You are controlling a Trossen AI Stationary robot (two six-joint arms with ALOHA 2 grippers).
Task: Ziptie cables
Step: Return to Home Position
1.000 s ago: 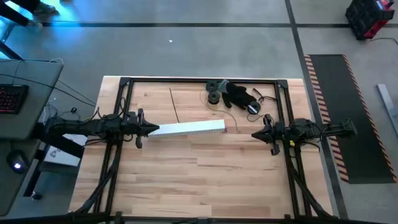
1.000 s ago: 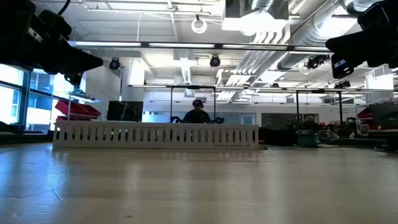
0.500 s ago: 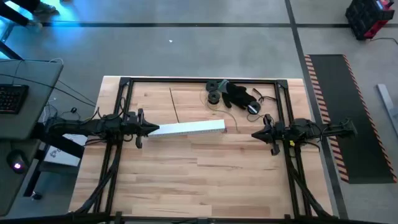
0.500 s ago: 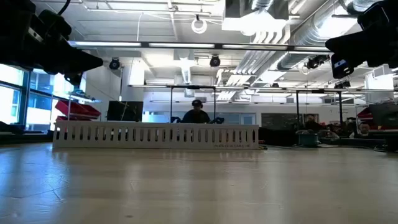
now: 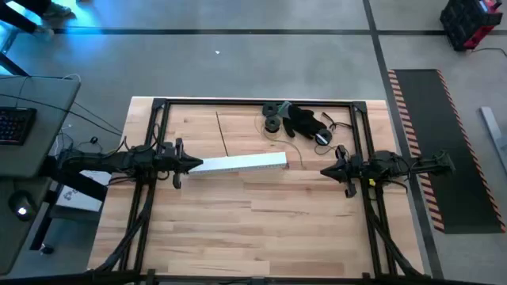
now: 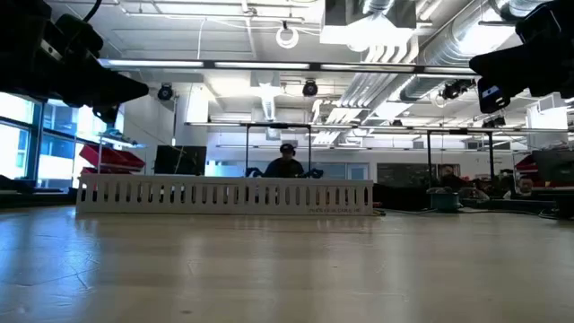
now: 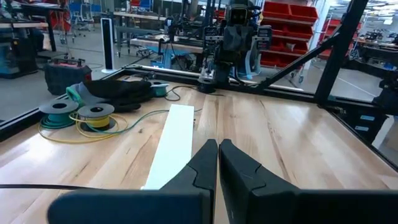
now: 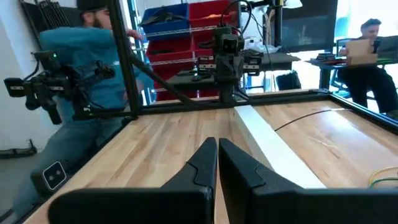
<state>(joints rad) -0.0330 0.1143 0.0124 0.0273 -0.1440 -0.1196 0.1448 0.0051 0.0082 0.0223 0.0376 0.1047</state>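
Homing looks like the step in hand: both arms sit pulled back at opposite sides of the counter, facing each other across it. The left tool hangs raised just at the left end of the white slotted duct; the low view shows it clear above the duct, not touching. The right tool hovers well apart from the duct's right end. Both are clenched on nothing, finger pairs pressed together in each wrist view.

Loose cables are visible on the counter. The duct lies lid-on along the counter's middle, so I can't tell if any are inside. Wire spools sit at the far edge, untouched.

Next move calls for little, I'd say: hold the parked pose and keep the left tool off the duct end so it doesn't shift.
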